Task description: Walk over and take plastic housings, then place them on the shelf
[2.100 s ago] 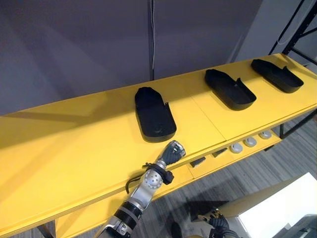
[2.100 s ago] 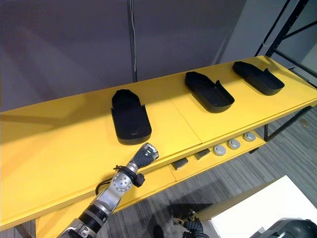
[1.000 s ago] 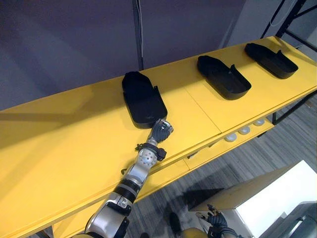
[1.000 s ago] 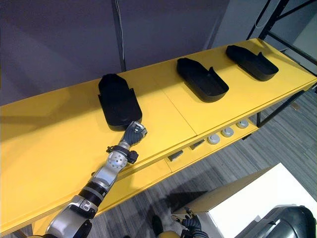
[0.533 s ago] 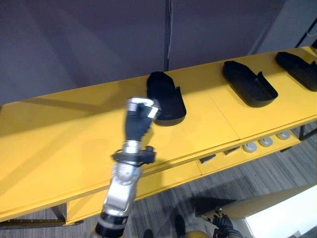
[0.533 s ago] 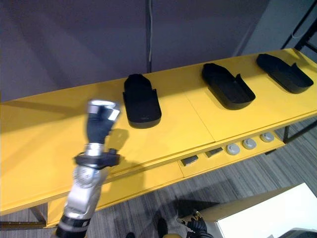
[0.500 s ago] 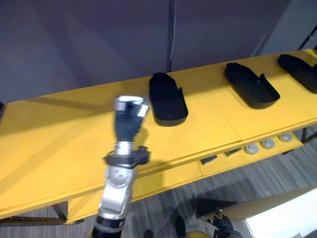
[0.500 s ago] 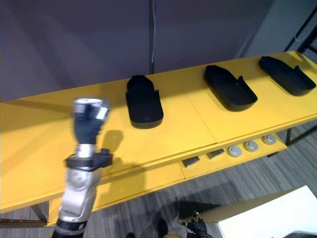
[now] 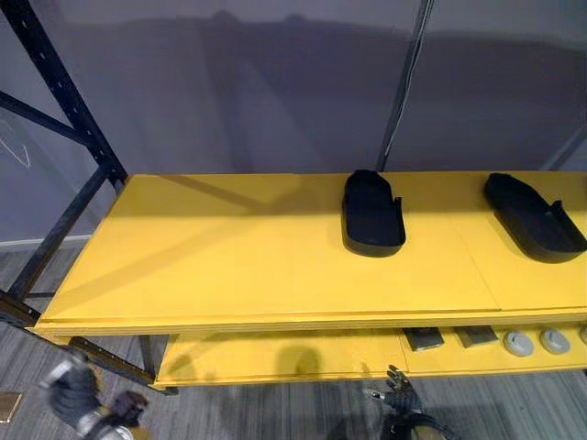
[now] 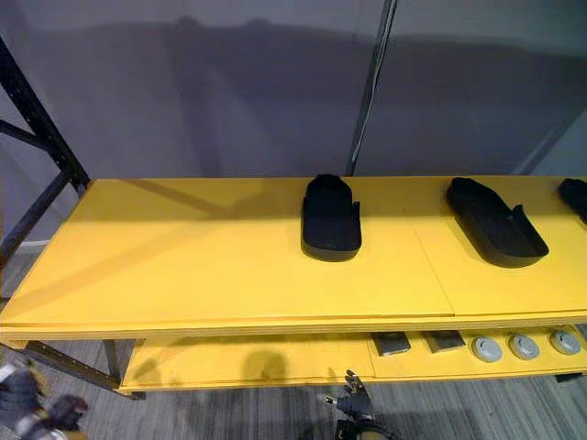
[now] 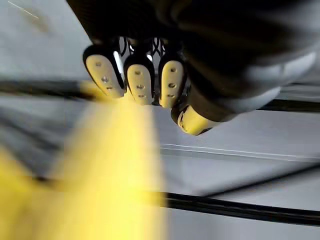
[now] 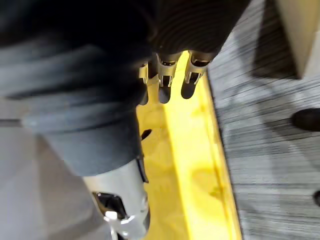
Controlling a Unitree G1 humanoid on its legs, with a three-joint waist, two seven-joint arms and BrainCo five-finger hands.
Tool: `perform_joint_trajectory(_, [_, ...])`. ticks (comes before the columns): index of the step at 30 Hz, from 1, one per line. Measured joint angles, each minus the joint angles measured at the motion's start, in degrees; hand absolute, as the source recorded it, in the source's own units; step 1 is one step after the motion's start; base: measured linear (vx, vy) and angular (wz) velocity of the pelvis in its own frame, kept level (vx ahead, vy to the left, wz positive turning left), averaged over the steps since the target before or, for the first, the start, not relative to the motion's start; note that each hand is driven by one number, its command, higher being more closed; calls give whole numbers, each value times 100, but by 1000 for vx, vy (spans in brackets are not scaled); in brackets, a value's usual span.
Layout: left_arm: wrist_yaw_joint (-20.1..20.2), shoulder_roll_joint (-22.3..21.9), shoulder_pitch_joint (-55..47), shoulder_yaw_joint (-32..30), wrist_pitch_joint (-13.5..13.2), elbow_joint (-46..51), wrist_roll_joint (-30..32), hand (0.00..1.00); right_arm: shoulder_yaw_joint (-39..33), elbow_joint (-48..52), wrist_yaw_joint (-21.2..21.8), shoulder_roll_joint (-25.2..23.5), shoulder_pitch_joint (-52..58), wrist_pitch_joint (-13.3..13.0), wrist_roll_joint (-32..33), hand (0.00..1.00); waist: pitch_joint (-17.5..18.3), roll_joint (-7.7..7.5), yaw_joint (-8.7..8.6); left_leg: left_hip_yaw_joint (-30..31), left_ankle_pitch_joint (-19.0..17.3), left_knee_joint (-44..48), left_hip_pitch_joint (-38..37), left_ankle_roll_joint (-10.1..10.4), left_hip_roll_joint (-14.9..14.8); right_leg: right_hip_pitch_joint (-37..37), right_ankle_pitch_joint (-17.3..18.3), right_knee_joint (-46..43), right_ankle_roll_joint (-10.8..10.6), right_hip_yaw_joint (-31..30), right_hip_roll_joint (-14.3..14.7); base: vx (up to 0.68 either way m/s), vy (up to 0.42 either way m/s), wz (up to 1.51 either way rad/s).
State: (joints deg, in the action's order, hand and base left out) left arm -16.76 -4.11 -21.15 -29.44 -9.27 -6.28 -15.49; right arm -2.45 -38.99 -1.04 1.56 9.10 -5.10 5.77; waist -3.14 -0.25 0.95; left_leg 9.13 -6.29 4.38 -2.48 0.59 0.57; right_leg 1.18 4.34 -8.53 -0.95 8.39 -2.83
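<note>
Black rack upright [image 9: 64, 110] stands at the far left, its braces running to the yellow shelf [image 9: 229, 247]. Left hand [image 9: 69, 392] hangs low beside the shelf's left corner, fingers [image 11: 141, 82] curled in, gripping nothing. Bare yellow board separates the front edge from the first plastic housing [image 10: 330, 220], lying mid-shelf toward the grey wall [image 10: 229, 92]. Right hand [image 10: 353, 401] hangs below the shelf front, over the floor, fingers loosely spread and empty. Second housing [image 10: 495, 234] lies farther right, well apart; third housing [image 10: 576, 195] lies at the right edge. Lower tier [image 10: 229, 359] carries dark blocks [image 10: 391, 344] and grey discs [image 10: 524, 346].
</note>
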Motion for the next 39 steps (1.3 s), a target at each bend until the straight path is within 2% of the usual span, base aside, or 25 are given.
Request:
perform_joint_trajectory(3, [519, 26, 45, 479, 258, -1230, 123, 100, 35, 8, 0, -22, 87, 6, -73, 0, 55, -57, -13, -101, 27, 83, -21, 7, -6, -51, 22, -6, -8, -3, -24, 63, 22, -5])
perform_joint_trajectory(5, [765, 43, 98, 780, 320, -1776, 281, 100, 20, 7, 0, -26, 106, 7, -70, 0, 63, -61, -18, -140, 15, 80, -21, 25, -6, -55, 23, 18, -10, -15, -25, 52, 17, -4])
perform_joint_trajectory(6, [873, 56, 155, 922, 353, -2060, 394, 0, -4, 7, 0, -28, 126, 7, -67, 0, 69, -70, -20, -175, -13, 73, -23, 69, -16, -55, 23, 28, -10, -27, -25, 31, 8, -6])
perform_joint_trajectory(11, [1001, 106, 366, 1261, 376, -2908, 817, 0, -431, -105, -20, -149, 204, 6, -58, 0, 72, -18, -24, -479, -107, 34, -74, 219, -86, -42, 23, 41, -11, -193, 25, 11, -2, -16])
perform_joint_trajectory(14, [1018, 182, 472, 1536, 375, -3154, 1124, 0, -438, -317, -52, -155, 236, 6, -37, 0, 95, 3, -24, -606, -115, -37, -87, 230, -146, 7, 16, 100, -3, -321, 110, 18, -12, -23])
perform_joint_trajectory(18, [1072, 268, 589, 1786, 366, -3274, 1358, 0, -441, -475, -63, -149, 206, 6, 59, 0, 101, 13, -62, -742, -99, -135, -98, 276, -234, 116, 16, 116, 4, -462, 211, 45, -30, -22])
perform_joint_trajectory(20, [1086, 302, 615, 1853, 362, -3342, 1478, 0, -525, -499, -67, -146, 191, 2, 60, 0, 103, 36, -146, -779, -103, -168, -135, 289, -271, 122, 31, 125, 26, -511, 256, 86, -24, -17])
perform_joint_trajectory(25, [1089, 433, 765, 2027, 342, -3457, 1697, 0, -664, -721, -118, -81, 74, -1, 44, 0, 76, 108, -168, -1024, -124, -218, -278, 325, -314, 93, 30, 207, 31, -763, 350, 62, 6, -25])
perform_joint_trajectory(28, [1095, 531, 820, 2200, 329, -3524, 1806, 0, -657, -727, -118, -53, -19, -1, 39, 0, 70, 109, -260, -1073, -124, -218, -276, 324, -299, 114, 24, 229, 32, -845, 353, 15, 24, -17])
perform_joint_trajectory(34, [1098, 589, 832, 2424, 328, -3602, 1929, 0, -635, -727, -118, 65, -162, -4, -87, 0, 37, 111, -276, -1307, -119, -197, -262, 314, -249, 117, -243, 533, 4, -1222, 372, -42, 50, -31])
perform_joint_trajectory(39, [1092, 666, 1065, 2459, 322, -3654, 1971, 0, -472, -721, -119, 102, -296, -4, -149, 0, -134, 71, -253, -1474, -130, 24, -62, 283, -191, 315, -455, 564, -15, -1535, 363, -129, 46, -32])
